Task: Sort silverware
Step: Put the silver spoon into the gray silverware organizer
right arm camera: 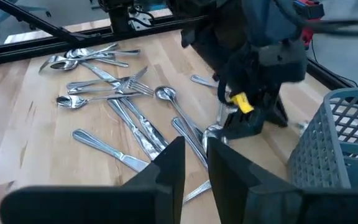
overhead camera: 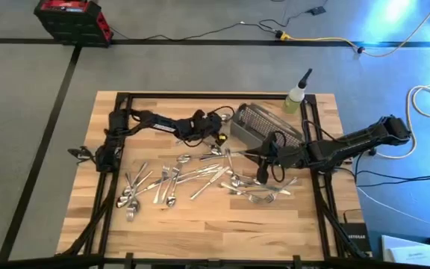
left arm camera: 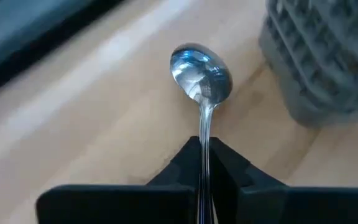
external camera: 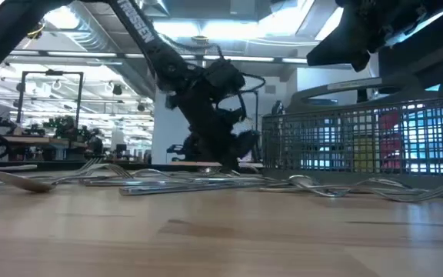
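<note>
Pinching a spoon by its handle, left gripper hangs low beside mesh basket. Right gripper, slightly parted and empty, hovers over scattered silverware. Risk: thin handle pivots or slips; arms crowd.

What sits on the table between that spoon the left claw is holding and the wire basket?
Nothing: in the left wrist view, only bare wood separates the spoon, clamped in the left gripper, from the mesh basket.
</note>
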Motion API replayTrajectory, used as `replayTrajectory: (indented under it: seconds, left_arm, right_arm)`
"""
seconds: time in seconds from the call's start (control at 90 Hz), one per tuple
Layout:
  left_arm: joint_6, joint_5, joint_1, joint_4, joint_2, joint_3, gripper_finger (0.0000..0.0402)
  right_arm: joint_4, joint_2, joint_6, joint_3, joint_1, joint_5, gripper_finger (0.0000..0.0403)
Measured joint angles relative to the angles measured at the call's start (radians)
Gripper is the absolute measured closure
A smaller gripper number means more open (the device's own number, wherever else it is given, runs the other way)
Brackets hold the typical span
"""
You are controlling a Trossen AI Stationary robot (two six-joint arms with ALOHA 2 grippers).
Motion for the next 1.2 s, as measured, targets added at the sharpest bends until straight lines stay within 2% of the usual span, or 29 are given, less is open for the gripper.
replayTrajectory:
  seconds: [0.211, 0.356, 0.444, 0.567, 0.667, 0.733, 0.8, 0.956, 1.067, 1.2]
  left_arm:
    - [0.045, -0.082, -0.002, -0.087, -0.152, 0.002, 0.04]
    - [0.095, -0.194, -0.017, -0.12, -0.267, 0.002, 0.0401]
    - [0.091, -0.2, -0.024, -0.049, -0.329, -0.014, 0.0401]
    - [0.095, -0.178, -0.058, 0.153, -0.37, -0.039, 0.0401]
    - [0.101, -0.096, -0.092, 0.314, -0.359, -0.04, 0.0401]
    - [0.104, -0.05, -0.117, 0.438, -0.334, -0.038, 0.0402]
    - [0.131, -0.024, -0.137, 0.539, -0.3, -0.04, 0.0401]
    - [0.171, -0.004, -0.163, 0.752, -0.21, -0.039, 0.0401]
    - [0.146, 0.018, -0.158, 0.89, -0.134, -0.039, 0.0401]
    - [0.067, 0.089, -0.14, 1.097, -0.036, -0.038, 0.0401]
  right_arm:
    - [0.003, 0.0, 0.0, 0.0, 0.0, -0.012, 0.0352]
    - [0.003, 0.0, 0.0, 0.0, 0.0, -0.017, 0.0352]
    - [0.004, 0.0, 0.0, 0.0, 0.0, -0.017, 0.0352]
    - [0.011, 0.0, 0.0, 0.0, 0.0, -0.016, 0.0352]
    - [0.012, 0.0, -0.013, 0.0, 0.0, 0.004, 0.0352]
    - [0.013, -0.003, -0.026, 0.0, 0.013, 0.084, 0.0352]
    - [0.037, -0.01, -0.032, 0.0, 0.04, 0.168, 0.0352]
    - [0.071, -0.044, -0.084, 0.0, 0.097, 0.246, 0.0352]
    - [0.069, -0.048, -0.104, 0.0, 0.127, 0.268, 0.0352]
    - [0.061, -0.048, -0.106, 0.0, 0.137, 0.276, 0.0352]
